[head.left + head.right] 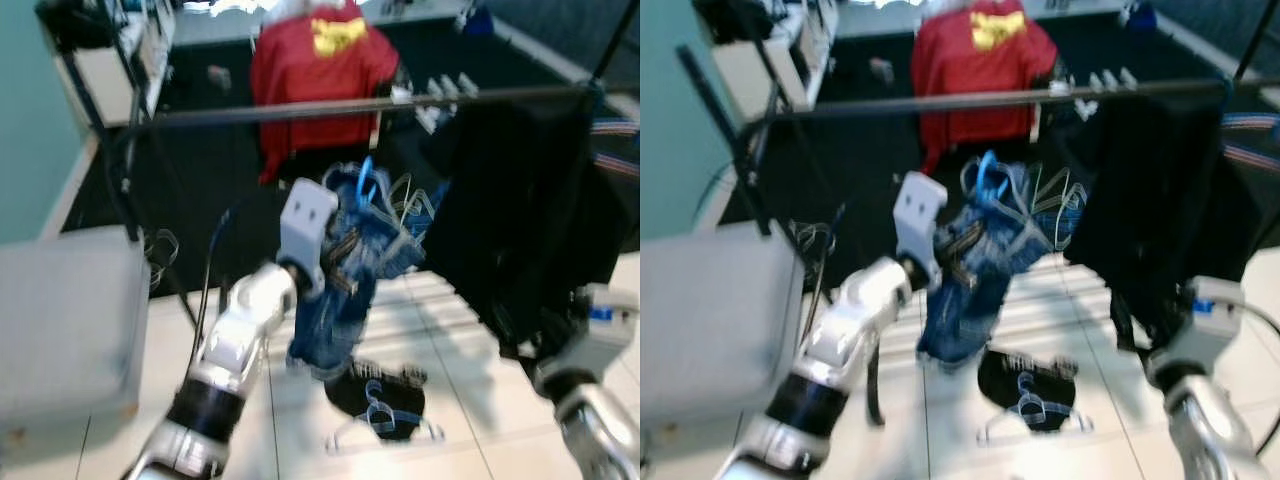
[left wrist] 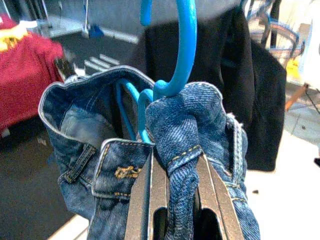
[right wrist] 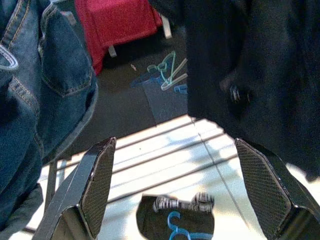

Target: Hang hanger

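— White floor tiles (image 1: pixel 440 360) lay below me, a dark rail (image 1: pixel 300 110) crossed in front, and a red shirt (image 1: pixel 320 70) lay draped over a chair further back. What were you holding?

— My left hand (image 2: pixel 175 200) was clamped on a wad of denim at the waistband of the jeans (image 1: pixel 345 280), just under the neck of the blue hanger (image 2: pixel 182 50). Its hook stood up below the rail, not yet over it.

— How did the load seem?

— Soft and fairly heavy, I judged. The jeans sagged and could swing, while the plastic hook looked stiff and smooth. Gripping cloth alone seemed likely to let the hanger tilt, so a hold close under the hook was the better place.

— And the other arm?

— My right hand (image 3: pixel 185 195) hung low with its fingers spread wide, holding nothing, beside a black garment (image 1: pixel 530 210) on the rail. Another dark garment (image 1: pixel 375 400) lay on the floor with a hanger.
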Controlling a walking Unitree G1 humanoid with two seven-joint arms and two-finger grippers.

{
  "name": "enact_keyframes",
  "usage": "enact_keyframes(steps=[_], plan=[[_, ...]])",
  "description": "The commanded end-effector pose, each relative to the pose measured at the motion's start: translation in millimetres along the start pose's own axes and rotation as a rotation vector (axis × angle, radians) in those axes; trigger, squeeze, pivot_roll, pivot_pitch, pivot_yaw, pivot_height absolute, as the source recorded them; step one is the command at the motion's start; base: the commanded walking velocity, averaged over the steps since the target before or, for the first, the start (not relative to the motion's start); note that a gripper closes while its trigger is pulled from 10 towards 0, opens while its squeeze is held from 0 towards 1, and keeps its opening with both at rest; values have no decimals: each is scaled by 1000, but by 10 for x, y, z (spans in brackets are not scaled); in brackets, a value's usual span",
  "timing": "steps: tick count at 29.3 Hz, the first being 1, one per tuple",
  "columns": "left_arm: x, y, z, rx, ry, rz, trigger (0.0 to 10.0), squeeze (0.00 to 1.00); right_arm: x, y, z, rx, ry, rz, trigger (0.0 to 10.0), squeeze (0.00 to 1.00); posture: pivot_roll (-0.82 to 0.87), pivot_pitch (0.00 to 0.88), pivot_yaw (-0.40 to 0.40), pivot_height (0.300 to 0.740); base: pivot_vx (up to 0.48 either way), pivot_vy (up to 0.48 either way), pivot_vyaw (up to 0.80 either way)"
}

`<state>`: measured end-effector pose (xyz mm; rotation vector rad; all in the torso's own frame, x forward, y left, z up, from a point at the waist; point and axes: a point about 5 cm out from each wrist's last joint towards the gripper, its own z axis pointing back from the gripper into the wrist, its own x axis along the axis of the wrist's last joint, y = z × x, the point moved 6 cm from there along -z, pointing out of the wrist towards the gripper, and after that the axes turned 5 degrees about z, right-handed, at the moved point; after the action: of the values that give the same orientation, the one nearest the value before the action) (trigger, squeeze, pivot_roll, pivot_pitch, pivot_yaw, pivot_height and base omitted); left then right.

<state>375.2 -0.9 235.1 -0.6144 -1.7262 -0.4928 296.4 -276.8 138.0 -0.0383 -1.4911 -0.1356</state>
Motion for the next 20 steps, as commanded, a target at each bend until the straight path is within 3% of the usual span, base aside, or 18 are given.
enact_keyframes(steps=[1, 7, 9, 20], plan=[[184, 65, 11, 30, -74, -2, 10000, 0, -14, 53, 11, 15, 0, -1, 10000, 0, -119, 146, 9, 740, 390, 0, 0], [251, 103, 8, 53, -99, 0, 10000, 0, -12, 57, 10, 17, 0, 1, 10000, 0, -119, 149, 8, 740, 380, 0, 0], [299, 293, 41, 152, -123, -2, 10000, 0, -6, 59, 9, 18, 1, 5, 10000, 0, -119, 154, 9, 740, 0, 0, 0], [299, 484, 107, 263, -123, 0, 10000, 0, -8, 64, 12, 21, 5, 11, 10000, 0, -120, 158, 11, 740, 0, 0, 0]])
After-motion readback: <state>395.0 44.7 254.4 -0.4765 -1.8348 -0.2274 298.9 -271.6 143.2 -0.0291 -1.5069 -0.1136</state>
